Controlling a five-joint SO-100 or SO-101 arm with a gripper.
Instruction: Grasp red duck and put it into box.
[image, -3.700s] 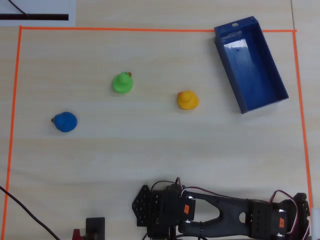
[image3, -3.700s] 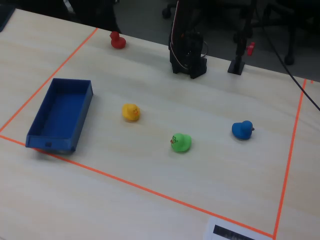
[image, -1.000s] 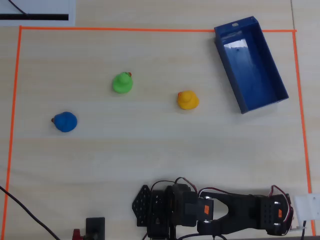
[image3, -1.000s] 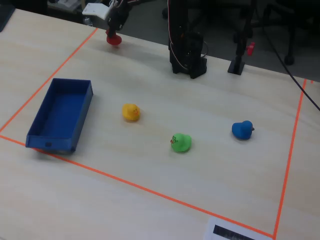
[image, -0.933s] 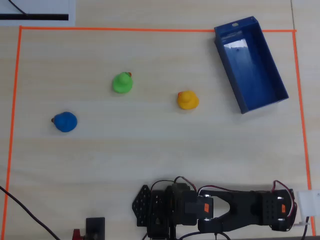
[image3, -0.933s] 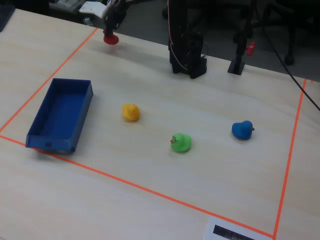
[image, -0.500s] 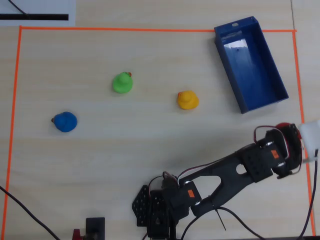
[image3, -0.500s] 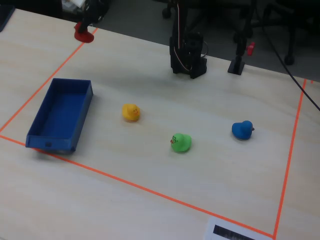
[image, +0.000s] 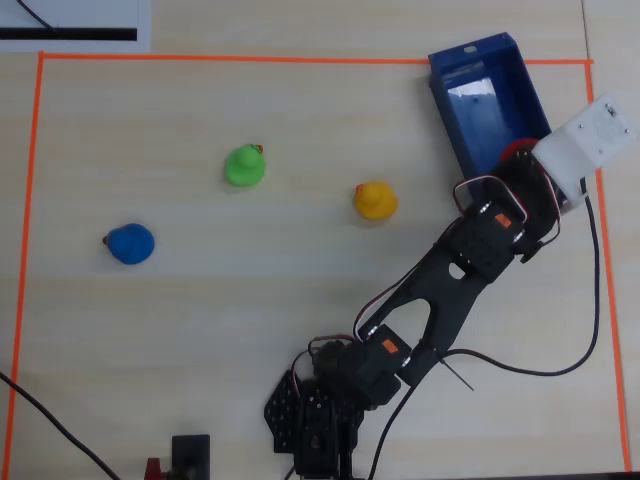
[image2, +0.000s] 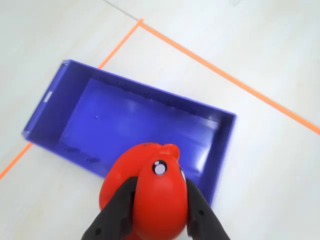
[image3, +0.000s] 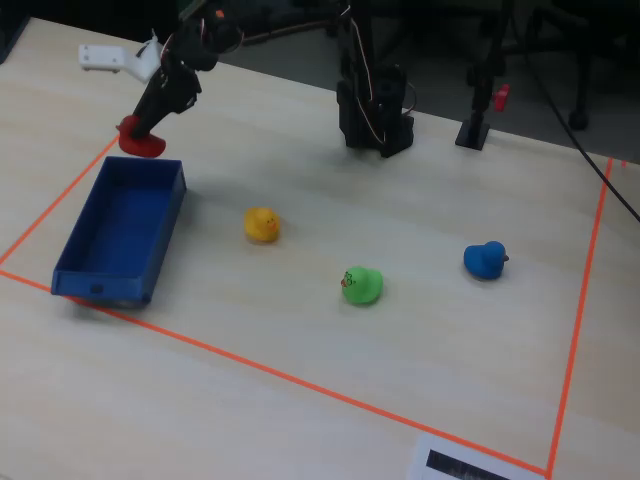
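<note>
My gripper (image2: 159, 210) is shut on the red duck (image2: 150, 190), with a black finger on each side of its body. In the wrist view the duck hangs over the near long wall of the dark blue box (image2: 145, 125), which is open-topped and looks empty. In the fixed view the gripper (image3: 145, 135) holds the red duck (image3: 140, 143) just above the far end of the box (image3: 120, 232). In the overhead view only a sliver of the red duck (image: 515, 150) shows over the box (image: 490, 100), under the white wrist camera.
A yellow duck (image: 375, 201), a green duck (image: 244, 165) and a blue duck (image: 130, 243) stand on the light wooden table inside an orange tape border (image: 300, 60). The arm's base (image: 320, 410) is at the bottom edge, with black cables beside it.
</note>
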